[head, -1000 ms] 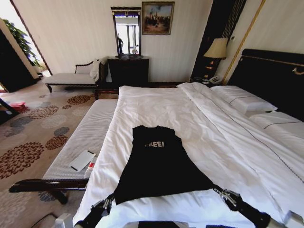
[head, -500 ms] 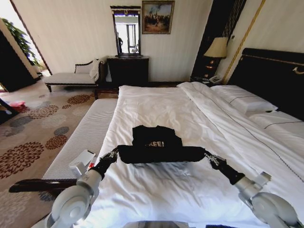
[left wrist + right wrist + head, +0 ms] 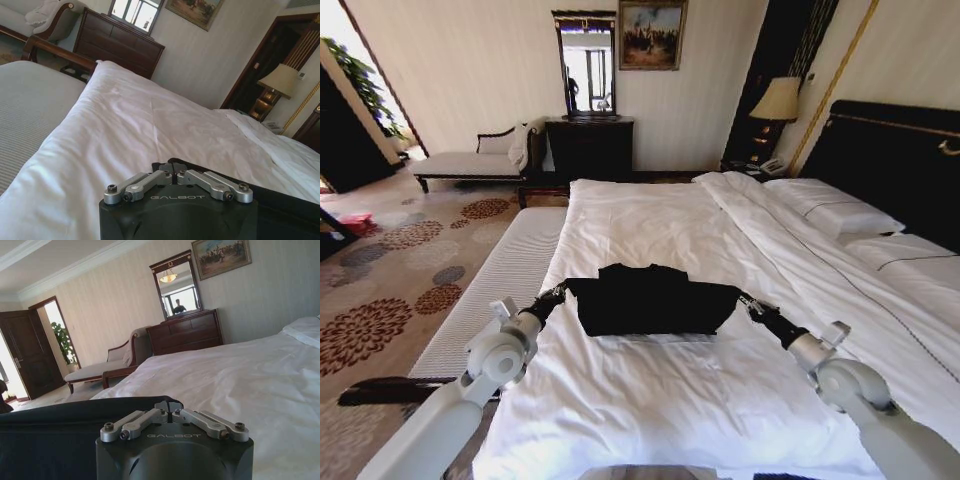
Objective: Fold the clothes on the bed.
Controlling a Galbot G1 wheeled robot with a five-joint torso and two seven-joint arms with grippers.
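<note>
Now both arms are stretched out over the bed, and the black T-shirt sits between them as a doubled-over dark band across the middle of the white duvet. No lettering is showing on the upper layer. The left gripper is right at the shirt's left corner, and the right gripper is at the right corner, with the cloth spanning straight from one to the other. Looking from the left wrist, the left gripper's metal fingers are drawn together at the tip with a fold of black fabric pinched between them. Same story on the right wrist: the right gripper's fingers meet on the hem, and the dark shirt runs away from it toward the left gripper. White pillows lie at the head of the bed against the dark headboard. A pale padded bench stands just beside the bed on the robot's left. Against the far wall stand a dark dresser with a mirror, and a lamp stands in the corner.
</note>
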